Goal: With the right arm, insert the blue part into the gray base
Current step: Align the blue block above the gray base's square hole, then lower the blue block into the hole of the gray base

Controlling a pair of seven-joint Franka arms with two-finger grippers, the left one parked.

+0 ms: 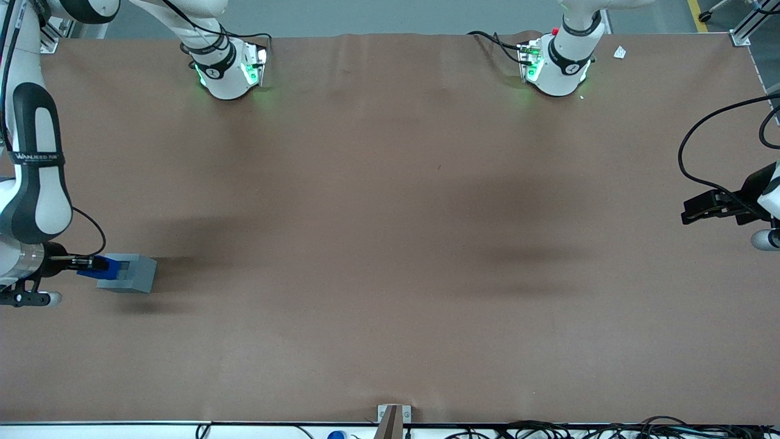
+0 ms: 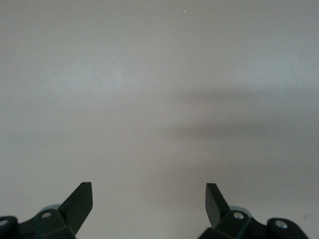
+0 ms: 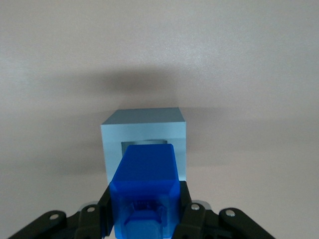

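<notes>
At the lower left of the front view, the right arm (image 1: 33, 183) reaches in from the frame's edge, its black two-finger gripper (image 1: 85, 264) pinching the blue part (image 1: 100, 267) between its fingers (image 3: 102, 211); the bright blue block hangs over the gray base (image 1: 129, 274), which is lifted above the brown table (image 1: 390, 244) toward the working arm's end; from the wrist camera, the blue part (image 3: 145, 191) overlaps the near rim of the square socket (image 3: 144, 144) in the gray base (image 3: 144, 132), whose top face shows around it.

right arm (image 1: 33, 183) low, gripper (image 1: 91, 266) jaws clamped
</notes>
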